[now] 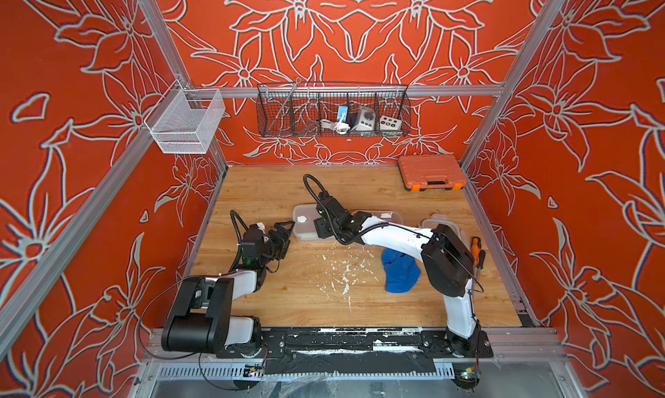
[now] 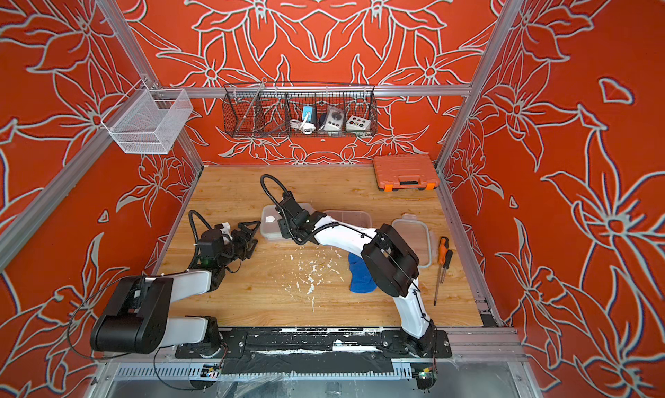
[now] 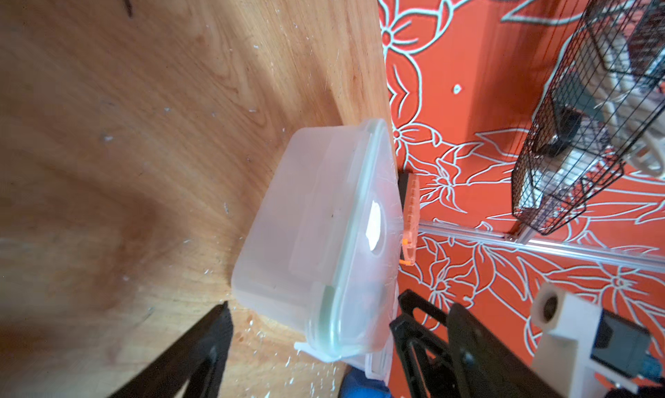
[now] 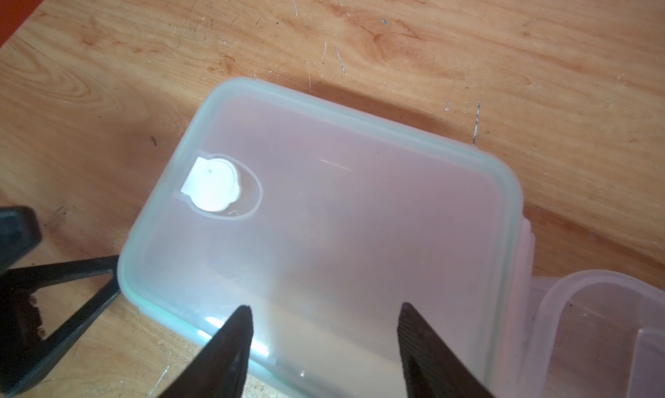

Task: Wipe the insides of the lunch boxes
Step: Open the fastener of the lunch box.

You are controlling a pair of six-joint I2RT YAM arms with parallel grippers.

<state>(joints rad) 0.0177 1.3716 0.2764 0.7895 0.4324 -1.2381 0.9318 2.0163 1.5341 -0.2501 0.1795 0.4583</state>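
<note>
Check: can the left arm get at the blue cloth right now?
Probably yes, awkwardly: open table lies between the left gripper and the blue cloth, but the right arm overhangs the cloth's far edge.

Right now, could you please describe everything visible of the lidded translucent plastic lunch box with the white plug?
The translucent rectangular plastic lunch box has rounded corners, a pale green seal round its lid and a white round plug. It rests flat on the wooden table beside an open clear container, under the open right gripper.
</note>
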